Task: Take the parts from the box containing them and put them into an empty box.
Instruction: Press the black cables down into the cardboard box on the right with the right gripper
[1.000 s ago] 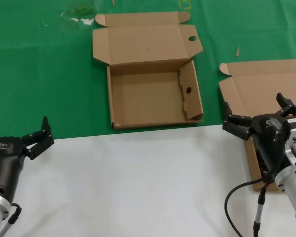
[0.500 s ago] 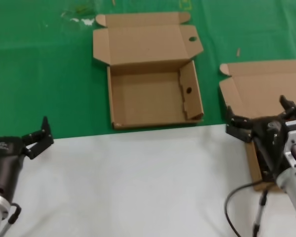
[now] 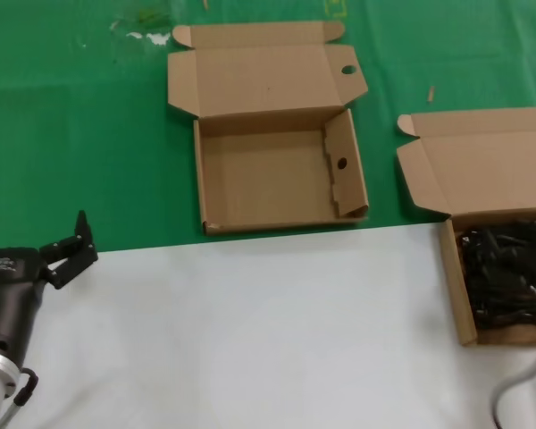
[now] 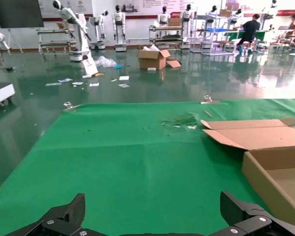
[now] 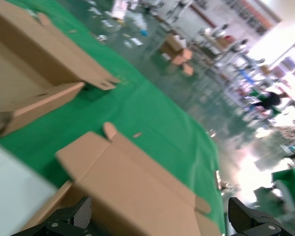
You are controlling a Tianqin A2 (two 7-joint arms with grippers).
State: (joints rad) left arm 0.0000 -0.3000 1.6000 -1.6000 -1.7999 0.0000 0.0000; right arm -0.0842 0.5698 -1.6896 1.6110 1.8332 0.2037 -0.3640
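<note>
The empty box (image 3: pixel 263 183), with a round hole in a lid flap and one in its inner side wall, lies open on the green cloth at centre back. It also shows in the left wrist view (image 4: pixel 280 172) and the right wrist view (image 5: pixel 29 73). The box containing the parts (image 3: pixel 491 165) lies open at the right edge. Black coiled cords (image 3: pixel 509 273) fill it. My left gripper (image 3: pixel 67 246) is open and empty at the near left, far from both boxes, its fingers spread wide in its wrist view (image 4: pixel 155 211). My right gripper (image 5: pixel 160 216) is blurred over the parts box at the right edge of the head view; its wrist view shows it open, facing that box's lid (image 5: pixel 128 182).
A white sheet (image 3: pixel 250 331) covers the near half of the table and green cloth (image 3: pixel 71 134) the far half. A grey cable (image 3: pixel 518 393) curves in at the near right corner. Small scraps lie on the cloth at the back left (image 3: pixel 143 36).
My right gripper, which hung over the parts box, has moved right to the edge of the head view, uncovering some of the cords. The left arm has not moved.
</note>
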